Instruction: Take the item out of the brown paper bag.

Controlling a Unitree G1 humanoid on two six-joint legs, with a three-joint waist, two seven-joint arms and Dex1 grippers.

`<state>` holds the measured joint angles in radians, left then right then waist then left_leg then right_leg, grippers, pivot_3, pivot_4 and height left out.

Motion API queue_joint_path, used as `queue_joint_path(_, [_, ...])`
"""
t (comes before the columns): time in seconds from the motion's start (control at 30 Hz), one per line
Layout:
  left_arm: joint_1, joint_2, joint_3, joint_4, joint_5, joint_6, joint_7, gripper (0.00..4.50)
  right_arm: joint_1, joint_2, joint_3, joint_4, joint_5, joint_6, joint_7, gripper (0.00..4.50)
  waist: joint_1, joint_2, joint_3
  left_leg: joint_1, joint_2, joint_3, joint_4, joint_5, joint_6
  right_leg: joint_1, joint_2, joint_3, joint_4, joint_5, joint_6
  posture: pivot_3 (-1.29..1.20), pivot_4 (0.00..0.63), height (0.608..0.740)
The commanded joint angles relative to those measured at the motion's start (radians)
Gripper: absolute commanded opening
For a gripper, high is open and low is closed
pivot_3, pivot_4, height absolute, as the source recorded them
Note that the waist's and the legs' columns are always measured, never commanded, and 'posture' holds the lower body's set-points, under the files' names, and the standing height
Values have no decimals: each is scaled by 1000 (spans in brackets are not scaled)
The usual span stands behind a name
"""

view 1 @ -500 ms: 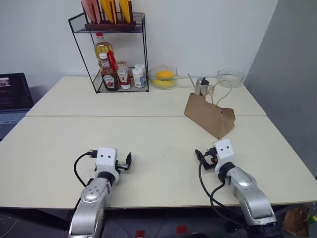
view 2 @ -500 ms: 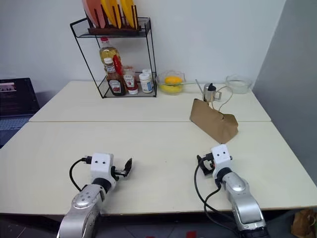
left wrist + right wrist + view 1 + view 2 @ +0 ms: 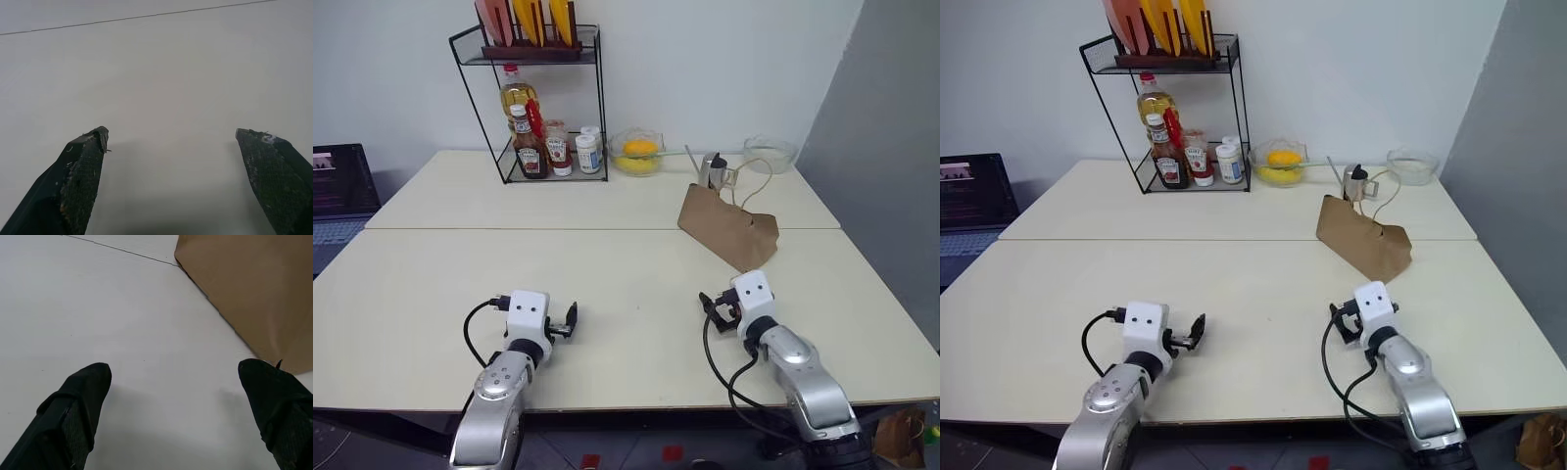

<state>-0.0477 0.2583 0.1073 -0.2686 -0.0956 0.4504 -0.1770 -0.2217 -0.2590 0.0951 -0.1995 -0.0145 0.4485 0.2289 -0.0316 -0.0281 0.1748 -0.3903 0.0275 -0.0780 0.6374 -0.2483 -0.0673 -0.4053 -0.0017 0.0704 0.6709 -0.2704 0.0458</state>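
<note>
Your right gripper is just short of the brown paper bag; both it and your left gripper gape wide, holding nothing.

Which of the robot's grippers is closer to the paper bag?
The right. The right gripper hangs open just short of the bag, not touching it; the left gripper, also open, is far off across the table.

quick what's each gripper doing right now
Left gripper: open, holding nothing.
Right gripper: open, holding nothing, short of the brown paper bag.
</note>
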Motion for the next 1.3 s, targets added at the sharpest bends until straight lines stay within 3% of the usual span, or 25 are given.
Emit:
queue_joint_path(0.03, [-73, 46, 12, -74, -74, 52, -86, 4423, -104, -44, 27, -101, -66, -2, 11, 4500, 0, 0, 0, 0, 0, 0, 0, 0, 0, 0, 0, 0, 0, 0, 0, 0, 150, 740])
queue_joint_path(0.3, [-313, 217, 34, -179, -294, 260, -303, 4423, -452, -131, 94, -43, -256, 46, 5, 4500, -1, 0, 4, -3, 0, -1, -1, 0, 0, -2, 0, -1, -1, 0, 0, 0, 150, 740])
queue_joint_path(0.5, [-539, 310, 27, -224, -433, 392, -384, 4423, -673, -255, 206, 340, -455, -117, -32, 4500, 0, 0, 4, -5, 0, -2, -2, 0, 0, -1, -1, -3, -7, 5, -3, 0, 150, 740])
queue_joint_path(0.7, [-588, 382, -4, -284, -474, 432, -430, 4423, -747, -337, 224, 573, -515, -217, -9, 4500, -2, 0, 5, -7, -1, -1, -4, 0, 0, -3, -2, -1, -9, 5, -3, 0, 150, 740])
queue_joint_path(1.03, [-638, 353, -29, -289, -497, 428, -388, 4423, -964, -366, 218, 989, -510, -347, -16, 4500, -4, 0, 5, -7, -1, 0, -5, 0, 0, -5, -2, -1, -8, 5, -4, 0, 150, 740])
queue_joint_path(1.3, [-646, 322, -45, -284, -483, 395, -369, 4423, -1148, -365, 277, 1289, -543, -465, 90, 4500, -7, 2, 7, -7, -1, 0, -5, 0, -1, -5, -2, -1, -8, 6, -4, 0, 150, 740])
